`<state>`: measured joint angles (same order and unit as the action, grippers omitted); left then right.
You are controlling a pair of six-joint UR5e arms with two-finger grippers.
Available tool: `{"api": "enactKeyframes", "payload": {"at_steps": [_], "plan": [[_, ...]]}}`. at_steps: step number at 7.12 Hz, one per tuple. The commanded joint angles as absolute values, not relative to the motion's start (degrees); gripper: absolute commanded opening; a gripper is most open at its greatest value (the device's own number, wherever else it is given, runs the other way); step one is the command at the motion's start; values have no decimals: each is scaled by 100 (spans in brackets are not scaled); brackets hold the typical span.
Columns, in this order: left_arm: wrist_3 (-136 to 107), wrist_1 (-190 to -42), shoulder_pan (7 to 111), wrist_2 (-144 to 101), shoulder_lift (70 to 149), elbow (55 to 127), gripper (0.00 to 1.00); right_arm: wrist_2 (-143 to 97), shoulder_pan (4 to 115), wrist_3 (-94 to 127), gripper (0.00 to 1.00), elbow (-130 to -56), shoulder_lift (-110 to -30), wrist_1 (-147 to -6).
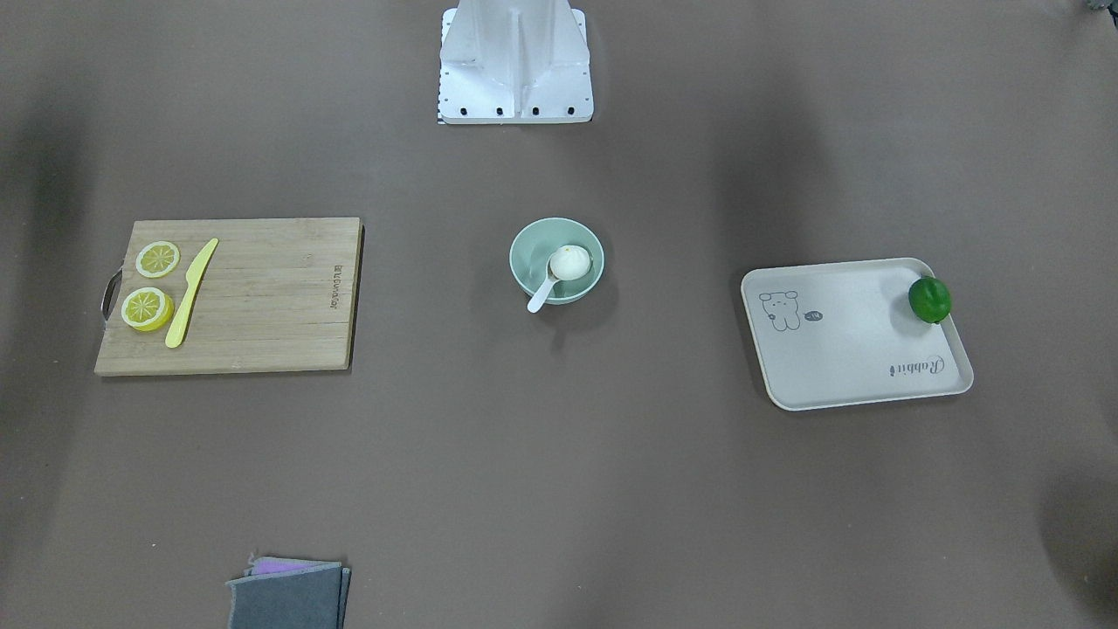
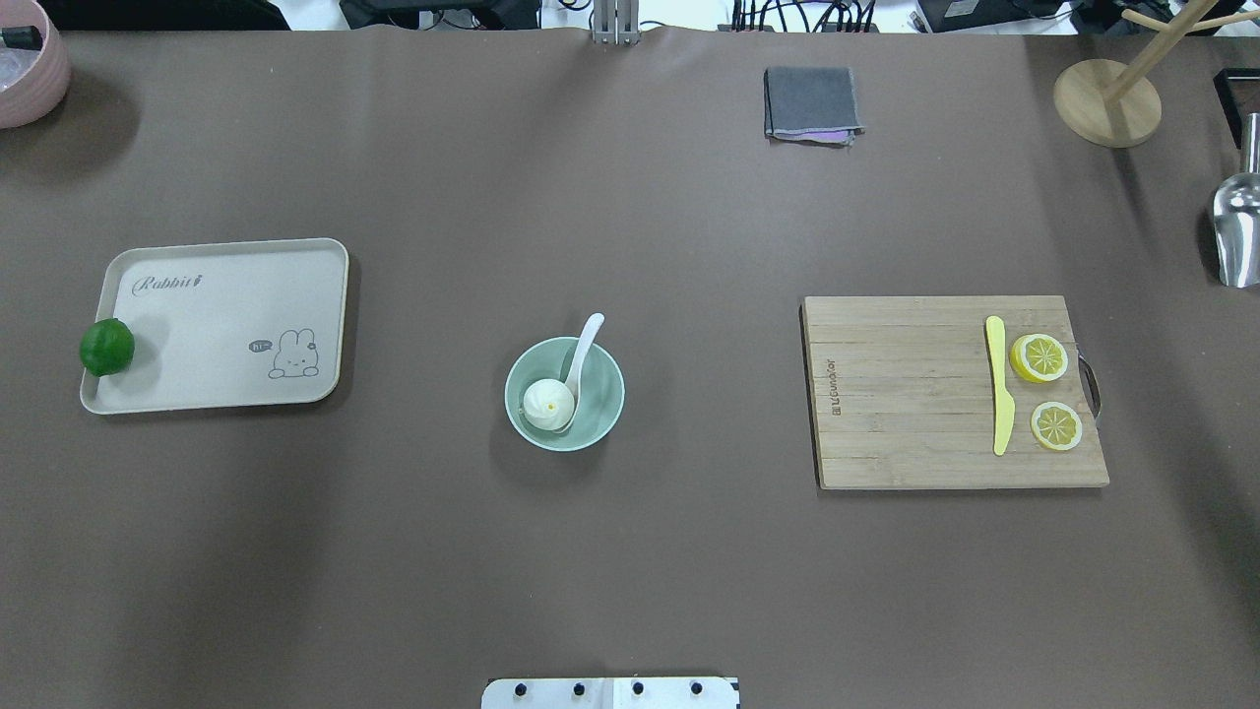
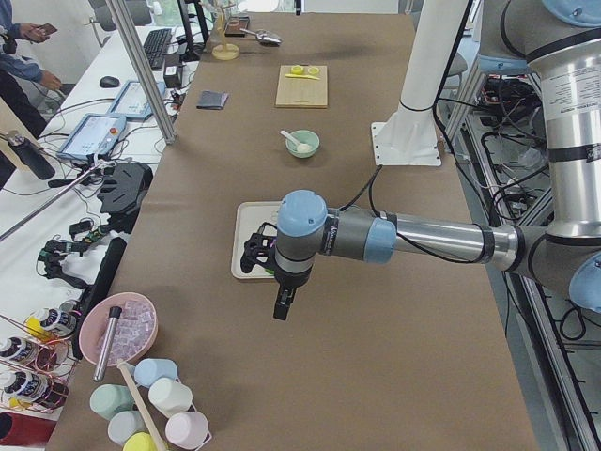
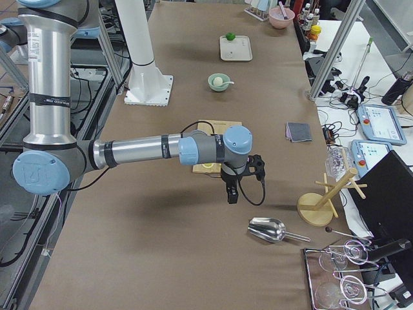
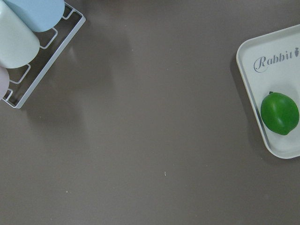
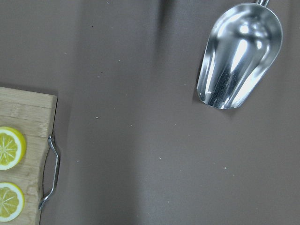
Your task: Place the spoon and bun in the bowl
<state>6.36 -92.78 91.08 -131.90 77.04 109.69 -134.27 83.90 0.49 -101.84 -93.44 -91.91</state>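
Spoon (image 2: pixel 583 353), white plastic: scoop down inside the bowl (image 2: pixel 602 406), handle leaning on the rim and jutting past it toward the far side of the table; bun (image 2: pixel 548 402), white, pleated top up: on the bowl's floor, touching the spoon's scoop; bowl, pale mint green: upright at mid-table, in front of the robot's base, well apart from all else. We judge both items placed and the task as good as done.

Left gripper (image 3: pixel 282 305): shown only from the table's end, hanging fingers-down near the tray (image 2: pixel 226 295); we cannot tell whether its fingers are spread or closed. Right gripper (image 4: pixel 232 194): likewise shown only from the table's other end, hanging beyond the handle end of the cutting board (image 2: pixel 906 394), near the metal scoop (image 6: pixel 239 56); finger state, again, we cannot tell.

Hazards, as we judge them:
- spoon handle overhangs the rim; an arm crossing the centre low could catch it and lever the spoon out, or drag the bowl;
- a jolt to the bowl could shift the bun against the scoop and slide the spoon further up the wall;
- lime (image 2: pixel 106 347) sits on the tray's outer edge, close to the left gripper; being round, it could roll off if that arm brushes the tray;
- yellow knife (image 2: pixel 999 384) and lemon slices (image 2: pixel 1039 357) lie loose on the board; a low right arm could scatter them.
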Motion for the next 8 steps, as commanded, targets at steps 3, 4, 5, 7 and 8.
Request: {"api": "enactKeyframes", "payload": {"at_steps": [3, 4, 5, 7, 8], "plan": [[633, -9272, 9097, -13166, 7770, 10671, 98, -13729, 8727, -9, 100, -10187, -9554, -9185], [633, -9264, 9097, -13149, 7796, 10539, 98, -13729, 8728, -9, 100, -10239, -9571, -9185], [633, -9264, 9105, -13175, 7831, 10521, 98, -13737, 8841, -26, 100, -10335, -9676, -9185], [633, -9272, 9114, -13140, 7840, 10495, 98, -13702, 8930, -26, 100, -10380, -9825, -9185], [633, -9272, 9123, -13148, 7849, 10538, 98, -13667, 8921, -18, 100, -10354, -9826, -9185]]}}
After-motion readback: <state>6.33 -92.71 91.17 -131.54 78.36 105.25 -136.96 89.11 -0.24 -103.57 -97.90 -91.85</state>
